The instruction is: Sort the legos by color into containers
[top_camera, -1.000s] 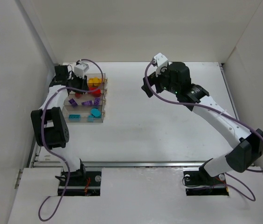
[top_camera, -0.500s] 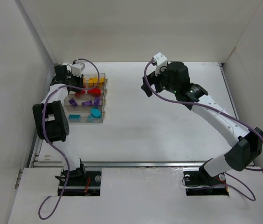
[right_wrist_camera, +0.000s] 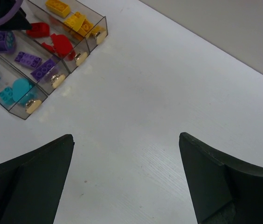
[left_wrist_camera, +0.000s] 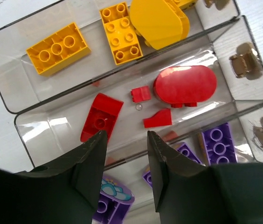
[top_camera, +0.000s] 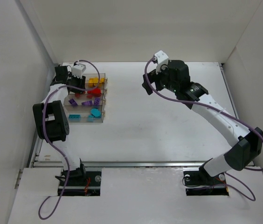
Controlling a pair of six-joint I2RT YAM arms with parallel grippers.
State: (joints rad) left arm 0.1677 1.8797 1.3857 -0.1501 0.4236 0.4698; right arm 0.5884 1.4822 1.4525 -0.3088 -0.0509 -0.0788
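Note:
Four joined clear containers (top_camera: pixel 105 99) stand at the far left of the table. They hold yellow legos (left_wrist_camera: pixel 59 48), red legos (left_wrist_camera: pixel 185 85), purple legos (left_wrist_camera: pixel 218 140) and cyan legos (top_camera: pixel 93 112), one colour per bin. My left gripper (left_wrist_camera: pixel 126 135) is open and empty. It hovers over the left end of the red and purple bins (top_camera: pixel 74 85). My right gripper (right_wrist_camera: pixel 125 136) is wide open and empty above bare table (top_camera: pixel 146 87), well right of the bins (right_wrist_camera: pixel 104 19). No loose legos show on the table.
White walls close in the table on the left, back and right. Round beige knobs (right_wrist_camera: pixel 57 80) sit on the bins' right ends. A purple cable (top_camera: pixel 92 63) loops over the left wrist.
My left gripper has drawn back a little to the left over the bins, empty. The right arm has barely moved.

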